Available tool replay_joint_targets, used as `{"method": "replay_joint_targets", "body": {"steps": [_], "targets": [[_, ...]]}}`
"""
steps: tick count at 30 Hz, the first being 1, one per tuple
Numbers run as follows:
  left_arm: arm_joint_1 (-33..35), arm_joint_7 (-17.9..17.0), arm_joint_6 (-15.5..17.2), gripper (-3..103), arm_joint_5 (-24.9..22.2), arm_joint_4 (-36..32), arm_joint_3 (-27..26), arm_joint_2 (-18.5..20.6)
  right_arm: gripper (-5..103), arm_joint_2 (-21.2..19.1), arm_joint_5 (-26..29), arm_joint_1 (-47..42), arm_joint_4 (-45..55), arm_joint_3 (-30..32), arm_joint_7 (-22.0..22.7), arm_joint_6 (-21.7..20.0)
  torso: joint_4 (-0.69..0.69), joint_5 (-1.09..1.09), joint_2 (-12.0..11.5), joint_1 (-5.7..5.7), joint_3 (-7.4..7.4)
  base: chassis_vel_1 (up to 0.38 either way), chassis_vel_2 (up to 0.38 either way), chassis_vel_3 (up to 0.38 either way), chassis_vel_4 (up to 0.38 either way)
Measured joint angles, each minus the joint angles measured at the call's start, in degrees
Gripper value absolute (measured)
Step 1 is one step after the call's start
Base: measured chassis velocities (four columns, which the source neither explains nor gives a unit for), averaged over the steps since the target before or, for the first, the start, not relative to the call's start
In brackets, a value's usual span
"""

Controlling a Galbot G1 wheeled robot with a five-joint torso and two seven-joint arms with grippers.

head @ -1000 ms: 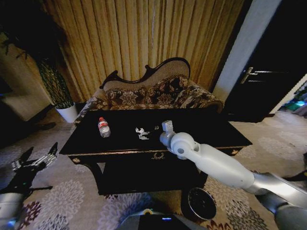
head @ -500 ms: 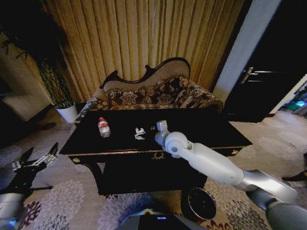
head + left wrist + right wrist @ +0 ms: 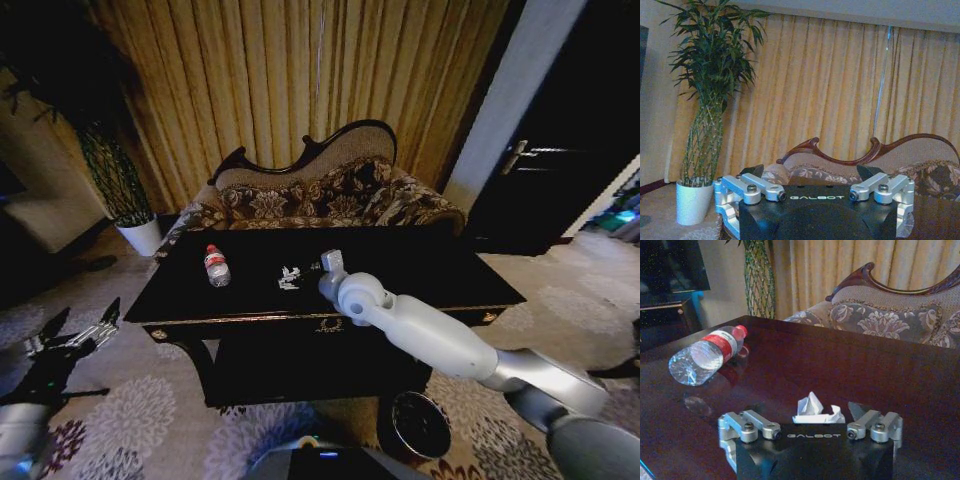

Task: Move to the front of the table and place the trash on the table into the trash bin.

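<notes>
The black table stands in front of me. A clear bottle with a red label lies on its left part and also appears as the bottle in the right wrist view. A crumpled white paper ball rests near the table's middle. My right gripper hangs just right of it, low over the tabletop. It is open, and the paper ball lies between its spread fingers without touching them. The trash bin stands on the carpet at the lower right. My left gripper waits open, low at the left.
An ornate sofa stands right behind the table, with curtains beyond. A plant in a white pot is at the far left, seen as the pot from the left wrist. Patterned carpet surrounds the table. A dark door is on the right.
My right arm has swung left over the tabletop, bringing its gripper up to the white paper ball. The left arm has stayed where it was.
</notes>
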Motion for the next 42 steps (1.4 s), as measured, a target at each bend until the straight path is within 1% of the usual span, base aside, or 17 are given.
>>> {"method": "replay_joint_targets", "body": {"steps": [3, 4, 5, 6, 7, 8, 9, 10, 13, 15, 16, 19, 21, 23, 40, 41, 42], "targets": [[0.02, 0.19, -0.10, 100, -0.08, 0.20, -0.14, 0.01, 84, -0.01, -0.40, 0.00, -0.12, -0.19, -0.14, 0.09, 0.00, 0.00, 0.00, 0.00, 0.00, 0.000, 0.000, 0.000, 0.000], [0.02, 0.39, -0.14, 100, -0.11, 0.28, -0.18, 0.03, 84, -0.06, -0.41, -0.01, -0.12, -0.22, -0.21, 0.13, 0.00, 0.00, 0.00, 0.00, 0.00, 0.000, 0.000, 0.000, 0.000], [0.02, 0.74, -0.24, 100, -0.15, 0.40, -0.21, 0.06, 78, -0.18, -0.42, 0.00, -0.12, -0.24, -0.33, 0.15, 0.00, 0.00, 0.00, 0.00, 0.00, 0.000, 0.000, 0.000, 0.000], [0.02, 0.74, -0.24, 100, -0.15, 0.40, -0.21, 0.06, 78, -0.18, -0.42, 0.00, -0.12, -0.24, -0.33, 0.15, 0.00, 0.00, 0.00, 0.00, 0.00, 0.000, 0.000, 0.000, 0.000], [0.02, 0.84, -0.27, 100, -0.17, 0.42, -0.21, 0.07, 73, -0.27, -0.43, 0.05, -0.12, -0.26, -0.38, 0.16, 0.00, 0.00, 0.00, 0.00, 0.00, 0.000, 0.000, 0.000, 0.000], [-0.10, 0.92, -0.28, 100, -0.26, 0.43, -0.21, 0.08, 57, -0.52, -0.43, 0.20, -0.14, -0.26, -0.44, 0.18, 0.00, 0.00, 0.00, 0.00, 0.00, 0.000, 0.000, 0.000, 0.000], [-0.12, 0.92, -0.29, 100, -0.27, 0.43, -0.21, 0.08, 51, -0.58, -0.43, 0.21, -0.14, -0.26, -0.44, 0.18, 0.00, 0.00, 0.00, 0.00, 0.00, 0.000, 0.000, 0.000, 0.000], [-0.12, 0.92, -0.29, 100, -0.27, 0.43, -0.21, 0.08, 51, -0.58, -0.43, 0.21, -0.14, -0.26, -0.44, 0.18, 0.00, 0.00, 0.00, 0.00, 0.00, 0.000, 0.000, 0.000, 0.000], [-0.11, 1.02, -0.37, 100, -0.28, 0.50, -0.22, 0.10, 35, -0.68, -0.42, 0.13, -0.04, -0.24, -0.44, 0.20, 0.00, 0.00, 0.00, 0.00, 0.00, 0.000, 0.000, 0.000, 0.000], [-0.10, 1.03, -0.41, 100, -0.28, 0.52, -0.25, 0.11, 35, -0.69, -0.43, 0.05, -0.03, -0.23, -0.44, 0.21, 0.00, 0.00, 0.00, 0.00, 0.00, 0.000, 0.000, 0.000, 0.000], [-0.09, 1.04, -0.43, 100, -0.29, 0.53, -0.29, 0.12, 24, -0.72, -0.46, -0.06, -0.01, -0.21, -0.44, 0.23, 0.00, 0.00, 0.00, 0.00, 0.00, 0.000, 0.000, 0.000, 0.000], [-0.09, 1.04, -0.45, 100, -0.30, 0.53, -0.33, 0.14, 18, -0.77, -0.50, -0.19, 0.04, -0.15, -0.44, 0.27, 0.00, 0.00, 0.00, 0.00, 0.00, 0.000, 0.000, 0.000, 0.000], [-0.09, 1.04, -0.47, 100, -0.31, 0.45, -0.41, 0.17, 8, -1.00, -0.80, -0.39, 0.12, 0.00, -0.45, 0.37, 0.00, 0.00, 0.00, 0.00, 0.00, 0.000, 0.000, 0.000, 0.000], [-0.09, 1.04, -0.47, 100, -0.31, 0.41, -0.41, 0.17, 3, -1.07, -0.88, -0.46, 0.14, 0.05, -0.45, 0.41, 0.00, 0.00, 0.00, 0.00, 0.00, 0.000, 0.000, 0.000, 0.000], [-0.03, 1.15, -0.54, 100, -0.29, 0.11, -0.33, -0.03, 0, -2.43, -0.48, -1.51, 1.38, 1.96, -1.23, 1.51, 0.00, 0.00, 0.01, 0.00, 0.00, 0.000, 0.000, 0.000, 0.000], [0.02, 1.26, -0.57, 100, -0.29, 0.11, -0.33, -0.04, 6, -2.62, -0.46, -1.51, 1.41, 2.06, -1.45, 1.53, 0.00, 0.00, 0.00, 0.00, 0.00, 0.000, 0.000, 0.000, 0.000], [0.02, 1.26, -0.57, 100, -0.29, 0.11, -0.33, -0.04, 6, -2.62, -0.46, -1.51, 1.41, 2.06, -1.45, 1.53, 0.00, 0.00, 0.00, 0.00, 0.00, 0.000, 0.000, 0.000, 0.000]]}}
